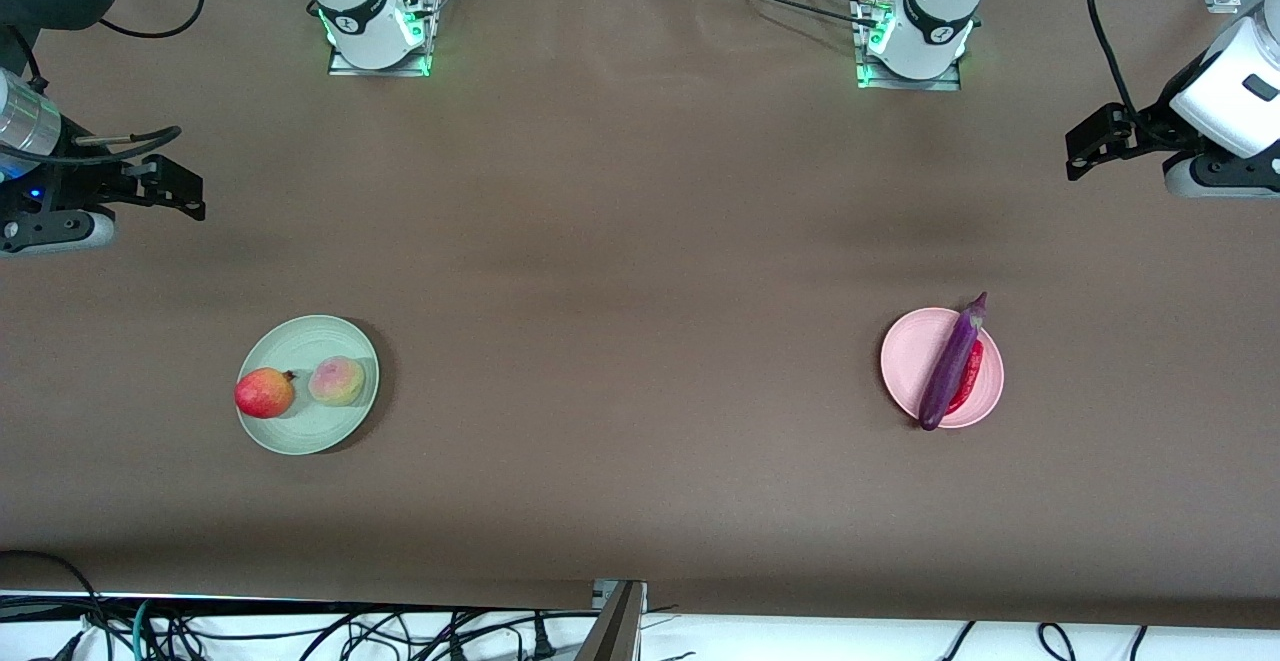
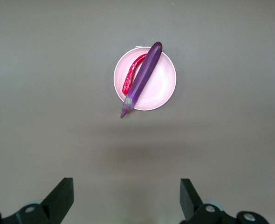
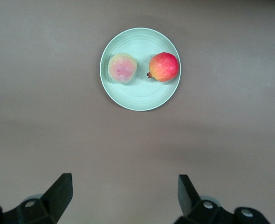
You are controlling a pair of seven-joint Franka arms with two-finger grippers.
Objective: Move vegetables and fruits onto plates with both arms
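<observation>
Two plates: the green plate (image 1: 300, 431) holds two fruits, the pink plate (image 1: 905, 366) two vegetables. Left gripper (image 2: 126, 198) and right gripper (image 3: 123, 198) hover spread, empty, over the table.

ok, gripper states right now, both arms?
Left gripper: open, empty, up over bare table at the left arm's end.
Right gripper: open, empty, up over bare table at the right arm's end.

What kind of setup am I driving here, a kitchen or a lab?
Likely a lab bench: a brown-covered table, arm bases bolted along its edge, loose cables at the front. The pink plate and green plate are props.
</observation>
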